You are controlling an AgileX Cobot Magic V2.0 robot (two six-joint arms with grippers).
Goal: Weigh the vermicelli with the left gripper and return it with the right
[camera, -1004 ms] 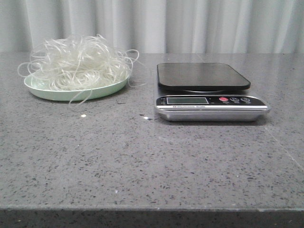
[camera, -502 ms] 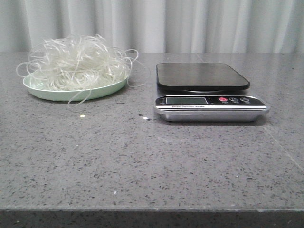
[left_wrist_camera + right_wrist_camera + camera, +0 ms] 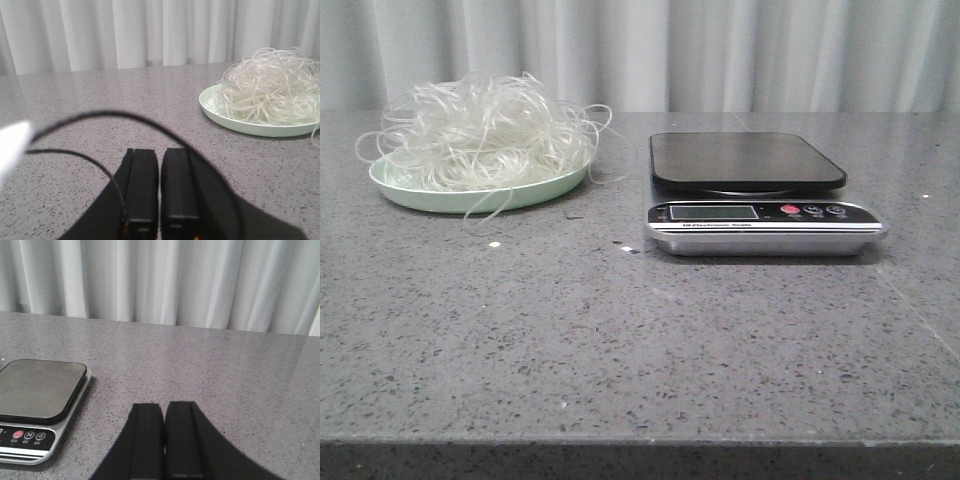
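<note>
While neither arm shows in the front view, the vermicelli (image 3: 485,130) sits heaped on the mint-green plate (image 3: 440,197) in the upper left of that frame, and the scale (image 3: 760,195) stands well apart from it at centre right, its dark platform (image 3: 745,160) bare. Nothing of the task looks done yet; the first step, picking up the noodles for weighing, seems to lie ahead.

From the left wrist view, the left gripper (image 3: 160,192) has its two black fingers pressed together, holding nothing, low over the grey table (image 3: 100,125). The vermicelli (image 3: 272,85) lies at the right of that frame and farther up it than the fingers, with bare tabletop between. So the pile is ahead of the fingers and off to one side, not in line with them. The tangle has no clear long axis; it is a rounded mound roughly as broad as the plate, with a few loose loops spilling over the rim.

The right gripper (image 3: 164,440) is likewise closed and empty. Its camera shows the scale (image 3: 40,410) at lower left and no noodles at all. By my reading the left arm is the nearer one to the plate, though its true distance is hard to judge from so low a camera angle.

A thin dark cable (image 3: 110,117) arcs across the left wrist view.
</note>
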